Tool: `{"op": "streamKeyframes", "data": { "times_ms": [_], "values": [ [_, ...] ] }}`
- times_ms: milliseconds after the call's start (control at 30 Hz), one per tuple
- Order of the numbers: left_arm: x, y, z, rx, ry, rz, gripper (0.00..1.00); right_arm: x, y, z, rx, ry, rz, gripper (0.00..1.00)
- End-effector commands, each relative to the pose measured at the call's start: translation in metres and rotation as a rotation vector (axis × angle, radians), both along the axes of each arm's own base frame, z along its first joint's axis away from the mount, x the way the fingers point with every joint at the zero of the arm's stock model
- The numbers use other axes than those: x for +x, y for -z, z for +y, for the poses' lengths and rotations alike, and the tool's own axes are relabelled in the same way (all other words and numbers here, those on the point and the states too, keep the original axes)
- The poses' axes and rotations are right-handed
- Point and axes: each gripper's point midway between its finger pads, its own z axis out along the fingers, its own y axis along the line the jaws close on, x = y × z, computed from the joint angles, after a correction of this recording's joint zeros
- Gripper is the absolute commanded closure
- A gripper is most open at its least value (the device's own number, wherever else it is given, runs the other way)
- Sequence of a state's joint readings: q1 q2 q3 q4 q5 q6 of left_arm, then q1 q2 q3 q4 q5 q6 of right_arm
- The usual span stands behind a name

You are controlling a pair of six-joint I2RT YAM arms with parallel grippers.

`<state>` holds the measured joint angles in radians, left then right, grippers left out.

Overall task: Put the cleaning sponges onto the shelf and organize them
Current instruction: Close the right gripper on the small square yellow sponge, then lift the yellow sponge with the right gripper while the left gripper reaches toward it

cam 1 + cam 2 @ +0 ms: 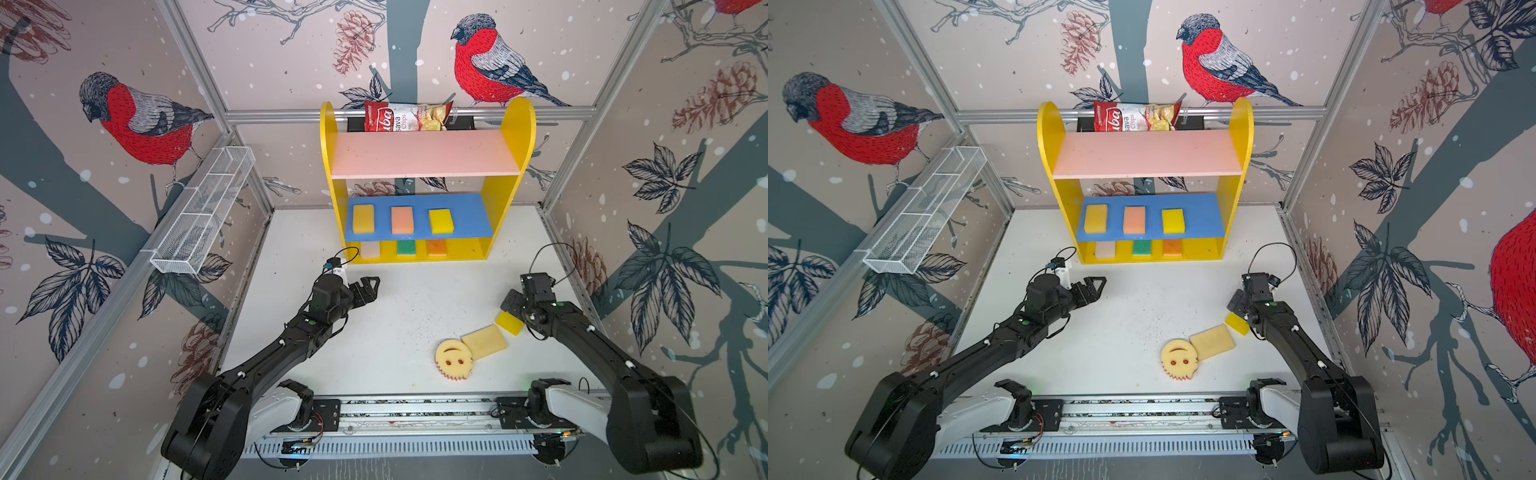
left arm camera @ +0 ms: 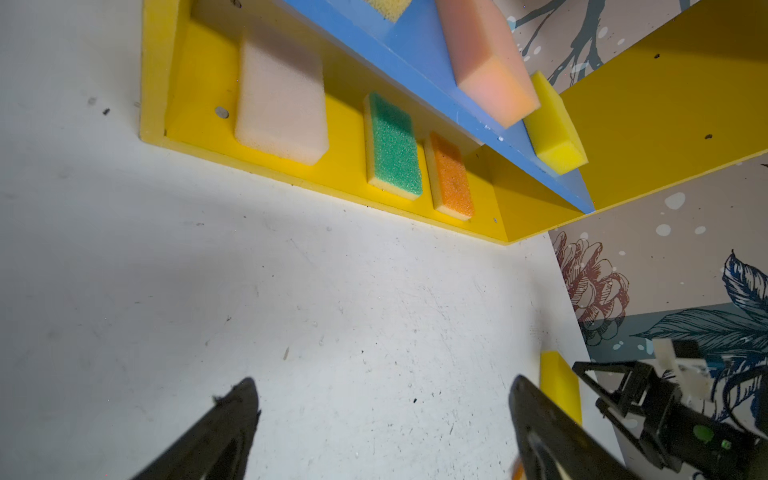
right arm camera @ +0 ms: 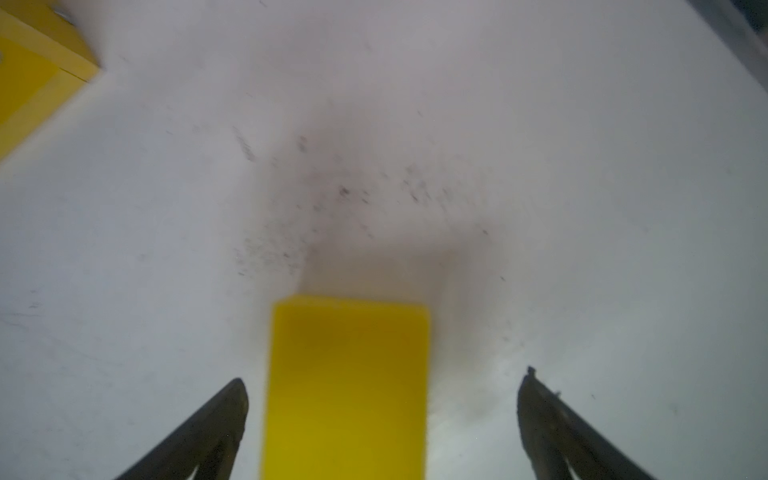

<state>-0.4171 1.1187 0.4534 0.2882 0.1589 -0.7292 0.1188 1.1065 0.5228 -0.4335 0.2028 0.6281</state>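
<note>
White table [image 3: 540,166]: yellow sponge [image 3: 347,386] lies between the parted right jaws

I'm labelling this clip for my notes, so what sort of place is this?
Probably a staged robot test cell, not a home: bird-print walls on an aluminium frame, left arm and right arm on a rail, and a toy-like shelf.

Straight ahead of me a crinkled red-and-white foil chips bag [image 1: 407,117] lies on its side at the back wall, level with the silver aluminium frame bar [image 1: 274,115]. To my left a long white wire-mesh rack [image 1: 203,212] runs along the side wall (wire partitions divide it into compartments). The white desk [image 1: 395,307] below me is scuffed and speckled with dark specks. Printed red-breasted birds [image 1: 486,62] and pinecones cover the wallpaper.
</note>
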Motion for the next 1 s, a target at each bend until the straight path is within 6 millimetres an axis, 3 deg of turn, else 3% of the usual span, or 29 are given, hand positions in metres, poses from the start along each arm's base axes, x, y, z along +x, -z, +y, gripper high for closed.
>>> {"op": "streamKeyframes", "data": {
  "times_ms": [0,67,167,233,300,333,433,533,700,967],
  "values": [
    [0.006,-0.012,-0.010,-0.047,0.032,-0.031,0.08,0.004,0.006,0.011,0.091,-0.008,-0.045,0.01],
    [0.008,-0.011,-0.012,-0.046,0.040,-0.022,0.08,0.007,0.011,0.022,0.151,-0.030,-0.044,0.01],
    [0.008,-0.012,-0.014,-0.045,0.050,-0.014,0.08,0.015,0.021,0.040,0.219,-0.076,-0.017,0.11],
    [0.007,-0.012,-0.014,-0.040,0.050,-0.019,0.08,0.021,0.028,0.050,0.229,-0.110,0.008,0.27],
    [0.006,-0.013,-0.010,-0.029,0.039,-0.020,0.08,0.029,0.027,0.062,0.225,-0.151,0.013,0.59],
    [0.005,-0.014,-0.009,-0.024,0.032,-0.021,0.08,0.034,0.023,0.070,0.217,-0.182,0.001,0.70],
    [0.001,-0.016,-0.002,-0.002,0.016,-0.040,0.08,0.049,0.007,0.092,0.163,-0.269,-0.045,0.84],
    [-0.001,-0.018,0.005,0.017,-0.010,-0.051,0.07,0.058,-0.012,0.119,0.138,-0.377,-0.082,0.91],
    [-0.002,-0.029,0.004,-0.004,-0.004,-0.079,0.07,0.060,-0.048,0.175,0.098,-0.611,-0.171,0.92],
    [-0.003,-0.054,-0.035,-0.163,0.166,-0.119,0.08,0.034,-0.103,0.265,0.120,-0.921,-0.327,0.90]
  ]
}}
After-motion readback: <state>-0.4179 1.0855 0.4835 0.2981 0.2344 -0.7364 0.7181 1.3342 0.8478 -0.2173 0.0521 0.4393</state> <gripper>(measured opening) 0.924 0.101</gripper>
